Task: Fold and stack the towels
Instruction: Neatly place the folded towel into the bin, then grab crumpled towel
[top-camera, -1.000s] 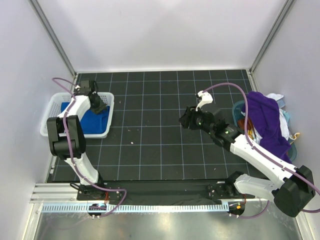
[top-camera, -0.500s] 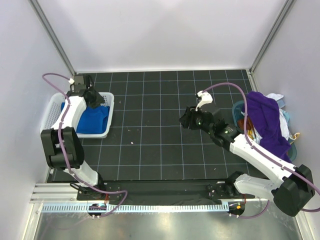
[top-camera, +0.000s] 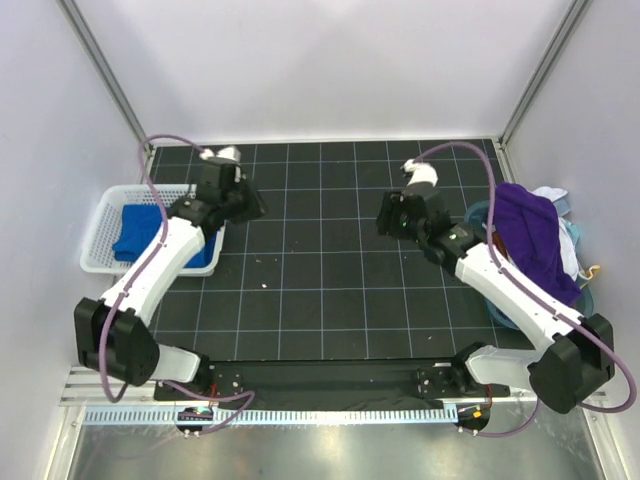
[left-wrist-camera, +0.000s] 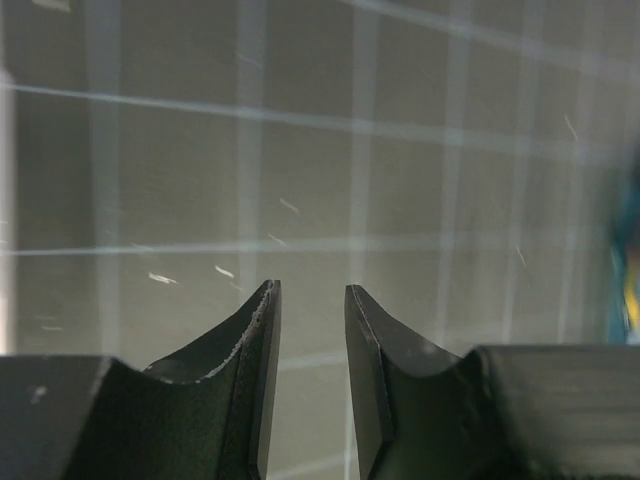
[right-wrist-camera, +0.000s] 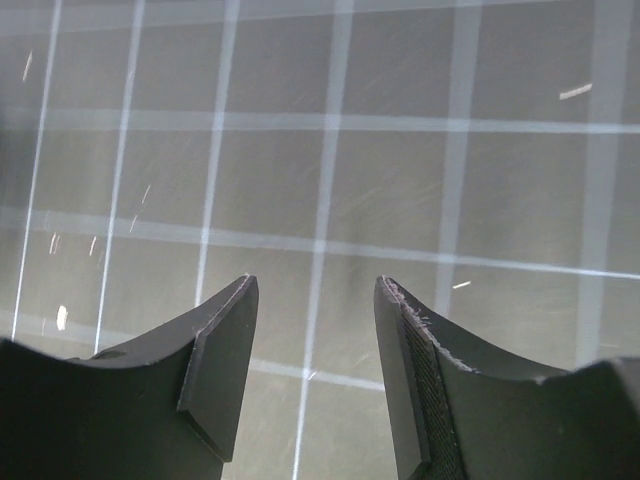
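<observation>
One done, I judge: royal blue towel (top-camera: 137, 234) in white perforated basket (top-camera: 96, 262), table (top-camera: 330, 300) left edge; deep purple towel (top-camera: 530, 245) heaped unfolded, right edge; left gripper (left-wrist-camera: 310, 292), right gripper (right-wrist-camera: 316, 285) apart, empty

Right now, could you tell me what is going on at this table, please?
Two robot arms are set to fold and stack towels, but neither holds one. The left pincer and the right pincer both hang open and empty over the black gridded mat. The blue towel lies in the white basket on the left; the purple towel is heaped at the right edge.
</observation>
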